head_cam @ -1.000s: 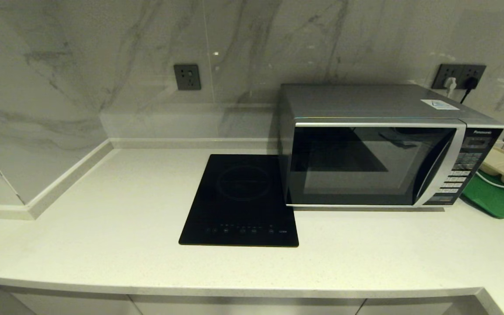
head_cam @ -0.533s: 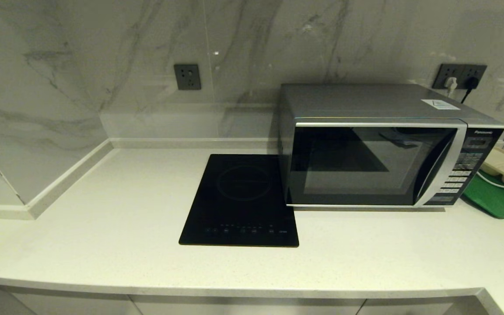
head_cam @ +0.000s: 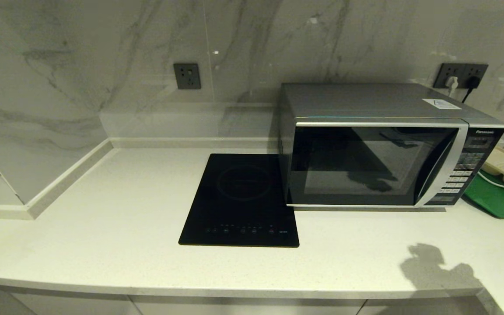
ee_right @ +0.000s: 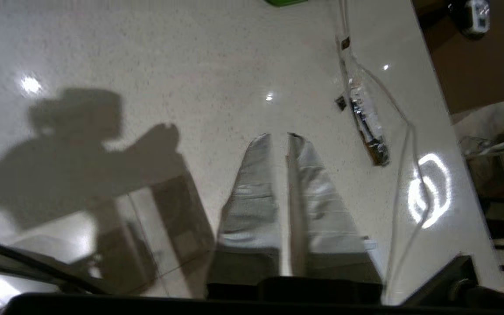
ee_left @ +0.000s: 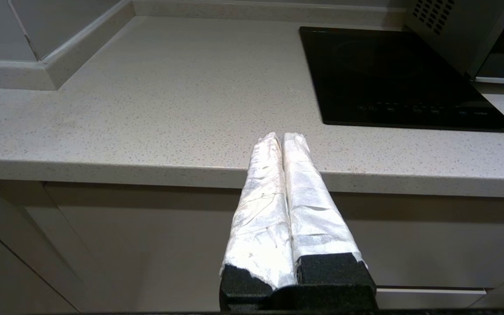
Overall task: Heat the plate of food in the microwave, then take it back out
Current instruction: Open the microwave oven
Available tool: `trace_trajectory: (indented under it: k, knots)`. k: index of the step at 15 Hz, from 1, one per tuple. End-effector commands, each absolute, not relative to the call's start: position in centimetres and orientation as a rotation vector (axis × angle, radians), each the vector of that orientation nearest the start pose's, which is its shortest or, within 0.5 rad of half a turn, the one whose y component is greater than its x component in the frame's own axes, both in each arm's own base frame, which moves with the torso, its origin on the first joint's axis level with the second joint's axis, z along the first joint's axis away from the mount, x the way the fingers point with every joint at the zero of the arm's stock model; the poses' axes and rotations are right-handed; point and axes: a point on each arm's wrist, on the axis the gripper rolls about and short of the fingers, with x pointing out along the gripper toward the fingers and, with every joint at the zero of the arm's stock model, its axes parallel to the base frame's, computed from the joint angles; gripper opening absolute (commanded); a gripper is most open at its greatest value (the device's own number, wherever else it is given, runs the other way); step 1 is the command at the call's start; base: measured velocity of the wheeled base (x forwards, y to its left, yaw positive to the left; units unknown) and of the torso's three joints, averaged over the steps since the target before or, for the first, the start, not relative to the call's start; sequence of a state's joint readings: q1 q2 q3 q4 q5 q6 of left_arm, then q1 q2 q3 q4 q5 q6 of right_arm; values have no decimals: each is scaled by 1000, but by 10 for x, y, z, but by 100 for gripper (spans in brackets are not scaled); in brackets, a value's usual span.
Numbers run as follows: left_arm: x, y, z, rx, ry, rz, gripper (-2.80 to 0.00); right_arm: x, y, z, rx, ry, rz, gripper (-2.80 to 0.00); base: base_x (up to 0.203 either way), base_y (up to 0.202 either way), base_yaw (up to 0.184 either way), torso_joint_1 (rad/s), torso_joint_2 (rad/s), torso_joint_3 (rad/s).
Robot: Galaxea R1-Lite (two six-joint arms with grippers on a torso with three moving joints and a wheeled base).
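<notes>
The opening step is in hand, by my reading: the microwave (head_cam: 387,148) stands with its door closed at about 3 o'clock on the tabletop (head_cam: 103,245), and no arm has reached it. The plate of food does not show in any view, so where it sits cannot be told. The next move, I judge, calls for getting the door open, which means bringing a gripper to the curved handle strip (head_cam: 446,166) on the door's right side, just beside the button panel (head_cam: 466,168).

The right gripper (ee_right: 279,136) hovers above bare tabletop, pointing down at it. Its wrapped fingers (ee_right: 252,188) stand a narrow slit apart and pinch nothing. In the head view only its shadow shows, at about 5 o'clock. The left gripper (ee_left: 281,135) hangs low in front of the tabletop edge, at the height of the cabinet fronts, with its wrapped fingers (ee_left: 260,205) pressed together and empty. That arm looks parked.

Counted: one microwave, one black induction cooktop (head_cam: 241,199) touching the microwave's left side near 12 o'clock of the near edge, one green tray (head_cam: 497,199) at far 3 o'clock, two wall socket plates (head_cam: 187,76), two grippers, no plate in sight.
</notes>
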State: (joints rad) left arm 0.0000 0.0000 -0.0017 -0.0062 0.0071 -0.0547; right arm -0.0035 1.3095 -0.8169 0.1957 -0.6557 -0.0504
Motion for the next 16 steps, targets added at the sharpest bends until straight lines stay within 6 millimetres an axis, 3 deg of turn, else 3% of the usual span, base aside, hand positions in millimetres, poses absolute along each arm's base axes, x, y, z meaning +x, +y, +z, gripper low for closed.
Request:
trace_trajectory:
  k: [1,7,10,16]
  knots:
    - [-23,0,77,-55,-9,7,-280,215,1,198,-272,704,-569,0,0,0,0,0,0,0]
    - [-23,0,77,-55,-8,7,-280,272,52,166,-279,667,-587,0,0,0,0,0,0,0]
    - [-23,0,77,-55,-8,7,-280,297,59,155,-268,646,-670,0,0,0,0,0,0,0]
    - [-23,0,77,-55,-8,7,-280,327,57,166,-192,554,-769,0,0,0,0,0,0,0]
